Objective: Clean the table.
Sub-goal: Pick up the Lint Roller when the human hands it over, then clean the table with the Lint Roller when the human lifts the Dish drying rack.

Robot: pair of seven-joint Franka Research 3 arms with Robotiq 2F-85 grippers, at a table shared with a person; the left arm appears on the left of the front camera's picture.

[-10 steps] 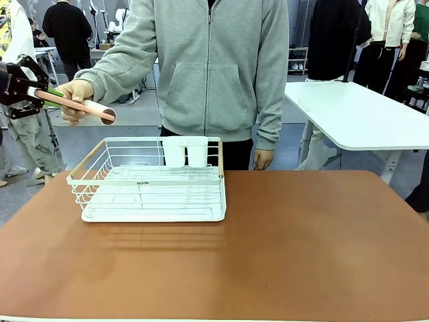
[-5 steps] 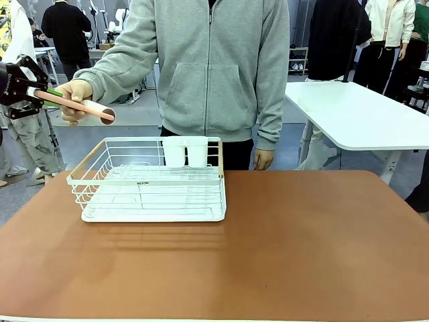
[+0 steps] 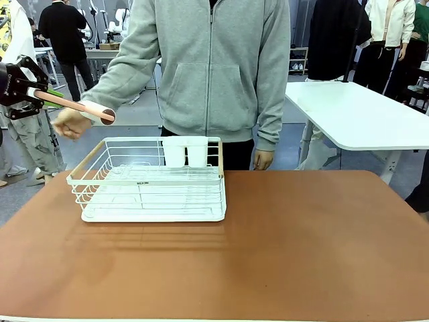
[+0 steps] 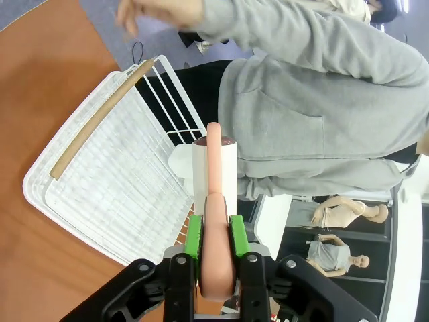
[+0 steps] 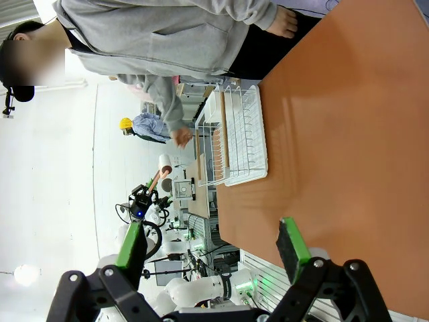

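The reddish-brown table (image 3: pixel 301 248) lies in front of me, and the right wrist view shows its top (image 5: pixel 335 134) too. My left gripper (image 3: pixel 30 92) hangs off the table's far left corner, shut on the pink handle of a roller (image 3: pixel 80 107) whose white roll points toward the person. In the left wrist view the green pads (image 4: pixel 194 235) clamp the handle of the roller (image 4: pixel 214 168) above the rack. The person's hand (image 3: pixel 67 124) is just below the roller, apart from it. My right gripper (image 5: pixel 211 245) stands open above the table with nothing between its fingers.
A white wire dish rack (image 3: pixel 151 184) with a wooden handle rail stands on the table's far left part, with two white cups (image 3: pixel 186 151) at its back edge. A person in a grey hoodie stands behind it. A white table (image 3: pixel 362 114) is at the back right.
The person's hand has let go of the roller and dropped below it. My left gripper still holds the roller in the same place.
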